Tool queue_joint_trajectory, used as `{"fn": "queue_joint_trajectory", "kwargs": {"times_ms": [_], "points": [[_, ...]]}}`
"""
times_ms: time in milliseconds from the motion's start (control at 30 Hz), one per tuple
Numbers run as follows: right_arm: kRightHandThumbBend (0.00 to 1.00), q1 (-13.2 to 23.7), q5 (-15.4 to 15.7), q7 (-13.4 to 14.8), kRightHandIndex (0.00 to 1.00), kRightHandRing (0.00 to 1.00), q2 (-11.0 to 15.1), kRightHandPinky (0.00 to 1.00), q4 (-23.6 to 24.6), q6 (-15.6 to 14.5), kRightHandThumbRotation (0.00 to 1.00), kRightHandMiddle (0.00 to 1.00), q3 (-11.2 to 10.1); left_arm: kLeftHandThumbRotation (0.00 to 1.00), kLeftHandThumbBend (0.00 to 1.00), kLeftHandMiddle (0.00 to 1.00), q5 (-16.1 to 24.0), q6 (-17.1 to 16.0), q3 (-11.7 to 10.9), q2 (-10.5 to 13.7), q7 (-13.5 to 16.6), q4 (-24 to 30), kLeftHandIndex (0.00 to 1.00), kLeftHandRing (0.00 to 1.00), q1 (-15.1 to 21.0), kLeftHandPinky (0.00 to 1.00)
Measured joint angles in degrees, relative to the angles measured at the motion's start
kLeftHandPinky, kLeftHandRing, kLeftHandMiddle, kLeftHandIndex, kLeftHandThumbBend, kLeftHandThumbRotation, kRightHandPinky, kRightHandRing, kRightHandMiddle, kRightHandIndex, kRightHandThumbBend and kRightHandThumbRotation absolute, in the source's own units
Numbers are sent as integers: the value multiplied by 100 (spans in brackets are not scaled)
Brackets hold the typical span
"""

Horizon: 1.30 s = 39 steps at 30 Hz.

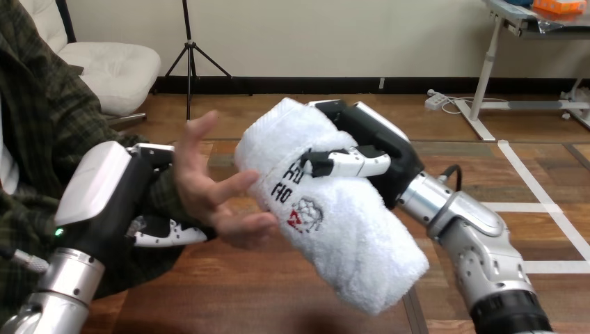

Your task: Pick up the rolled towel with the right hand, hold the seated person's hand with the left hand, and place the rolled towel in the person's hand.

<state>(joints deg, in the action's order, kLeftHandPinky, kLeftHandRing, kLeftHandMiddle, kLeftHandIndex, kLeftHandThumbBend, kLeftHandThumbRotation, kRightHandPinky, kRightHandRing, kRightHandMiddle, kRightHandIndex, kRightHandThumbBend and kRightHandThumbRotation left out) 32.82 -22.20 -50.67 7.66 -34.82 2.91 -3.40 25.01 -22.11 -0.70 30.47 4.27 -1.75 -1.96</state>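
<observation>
Right hand (379, 142) around rolled towel (348, 233)

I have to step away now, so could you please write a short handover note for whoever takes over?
Left hand: curled round the person's wrist, at the view's left.
Right hand: gripping the rolled towel, held up beside the person's hand, which is open, fingers touching the towel.
Done: pick-up, wrist hold.
Left: set the towel in the palm, then release.

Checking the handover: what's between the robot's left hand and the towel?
The person's hand, fingers spread, lies between the left hand and the towel in the head view, its fingertips right at the towel.
</observation>
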Motion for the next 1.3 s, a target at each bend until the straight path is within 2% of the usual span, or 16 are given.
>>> {"fn": "queue_joint_trajectory", "kwargs": {"times_ms": [533,967,1300], "points": [[68,387,199,-116,28,12,-115,6,-786,298,0,23,18,0,91,32,42,23,17,-263,-199,533,32,24,-183,20],[70,575,213,-279,28,11,-79,6,-1299,568,0,23,-132,0,93,31,70,186,51,-512,-388,926,32,24,-277,19],[71,582,216,-298,28,12,-89,6,-1454,705,0,23,-210,0,93,32,151,355,122,-703,-501,1176,32,24,-297,19]]}}
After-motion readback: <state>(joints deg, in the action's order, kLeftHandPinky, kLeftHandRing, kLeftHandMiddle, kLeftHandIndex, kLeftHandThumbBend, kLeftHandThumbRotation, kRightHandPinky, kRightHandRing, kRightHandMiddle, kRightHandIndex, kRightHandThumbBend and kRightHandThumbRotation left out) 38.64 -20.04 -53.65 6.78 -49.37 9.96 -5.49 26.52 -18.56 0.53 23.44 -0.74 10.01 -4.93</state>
